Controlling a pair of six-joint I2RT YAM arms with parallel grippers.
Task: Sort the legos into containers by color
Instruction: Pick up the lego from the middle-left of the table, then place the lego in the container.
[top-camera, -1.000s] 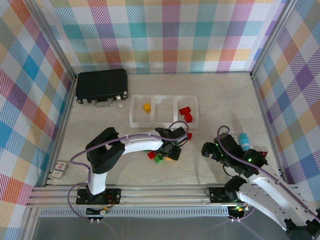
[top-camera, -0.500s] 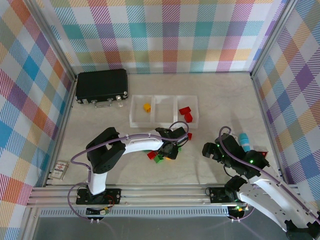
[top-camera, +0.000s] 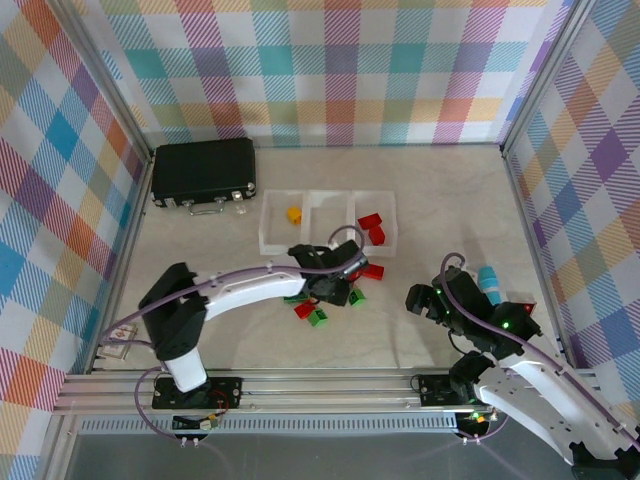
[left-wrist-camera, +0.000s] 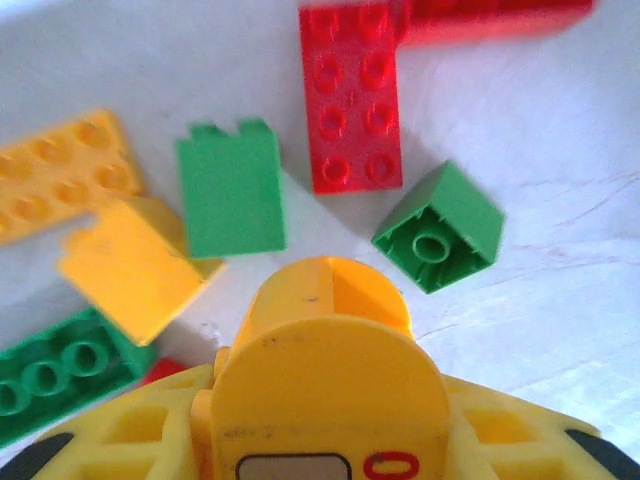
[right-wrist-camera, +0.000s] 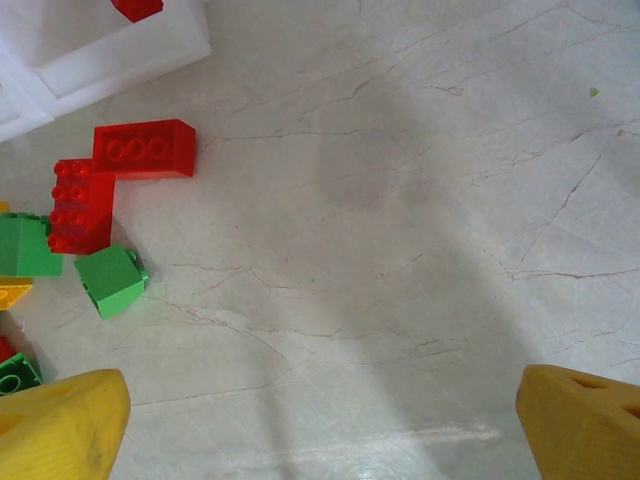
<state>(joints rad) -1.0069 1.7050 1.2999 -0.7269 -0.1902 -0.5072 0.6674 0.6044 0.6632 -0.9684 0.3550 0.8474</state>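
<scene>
**Left gripper partly closed over the loose legos, just in front of the containers**

The pale, marble-like table carries everything. The left arm stretches from its base toward the containers. The right arm is bent well to the right of them, on the near side. The black case lies flat just to the left of the containers and a little farther back.

The containers are three low trays joined in one row. The left tray holds one yellow-orange lego, and the right tray holds red legos.

The left gripper hangs just in front of the containers, over the loose legos. In its wrist view the two fingers are partly closed, with a yellow-orange piece between them. The right gripper is near the table, to the right of the containers, and its fingers are spread wide with bare table between them.

The loose legos lie in a small group in front of the middle and right trays. A red brick is the closest one to the right tray. A green brick lies a little farther from the containers. Another red brick and a green cube lie side by side, the farthest from them. The left wrist view also shows yellow-orange pieces in this group.
</scene>
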